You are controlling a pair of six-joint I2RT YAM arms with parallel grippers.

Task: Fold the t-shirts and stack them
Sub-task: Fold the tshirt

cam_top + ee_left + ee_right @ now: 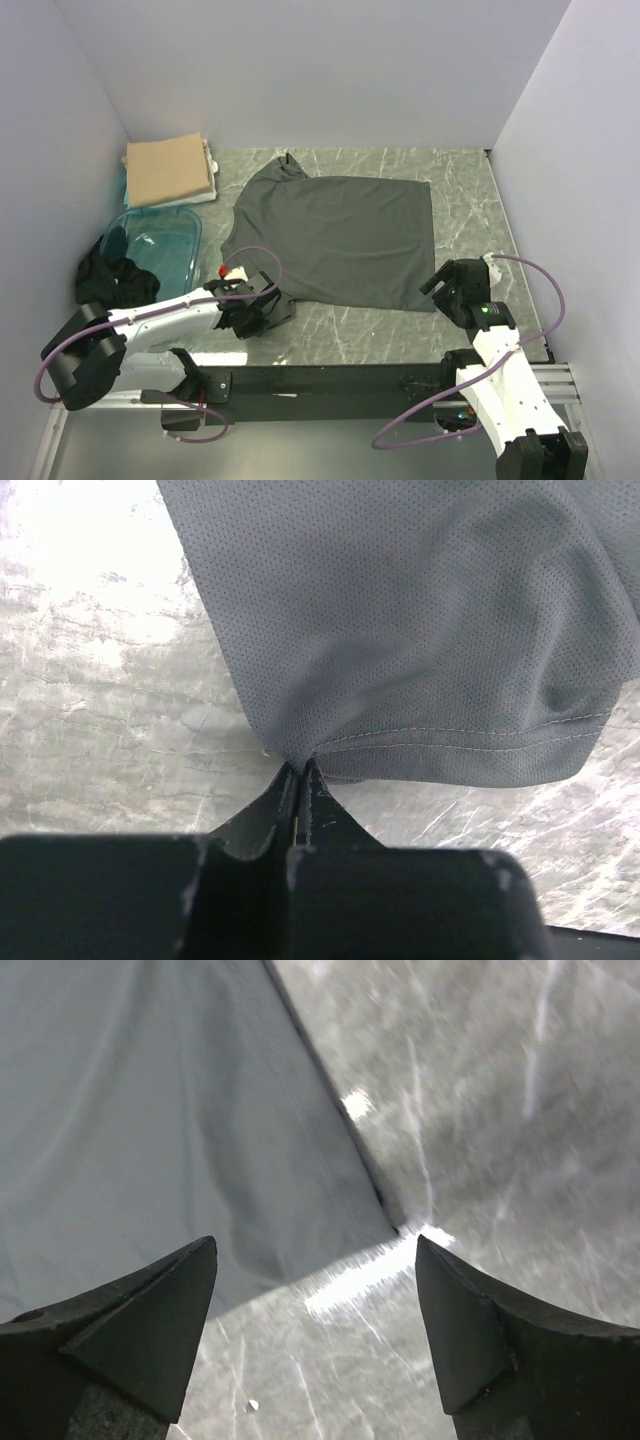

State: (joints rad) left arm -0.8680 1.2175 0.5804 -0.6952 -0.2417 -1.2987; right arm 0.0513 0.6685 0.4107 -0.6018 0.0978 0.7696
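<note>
A dark charcoal-grey t-shirt (335, 238) lies spread on the marble table. My left gripper (262, 306) is shut on the shirt's near left sleeve hem, which bunches at the fingertips in the left wrist view (300, 765). My right gripper (437, 282) is open and empty just above the table beside the shirt's near right corner (392, 1222). A folded tan t-shirt (168, 170) lies at the back left. Black t-shirts (112, 275) are heaped at the left.
A translucent teal plastic tub (160, 245) stands at the left between the tan shirt and the black heap. White walls close the table on three sides. A black rail (330, 380) runs along the near edge.
</note>
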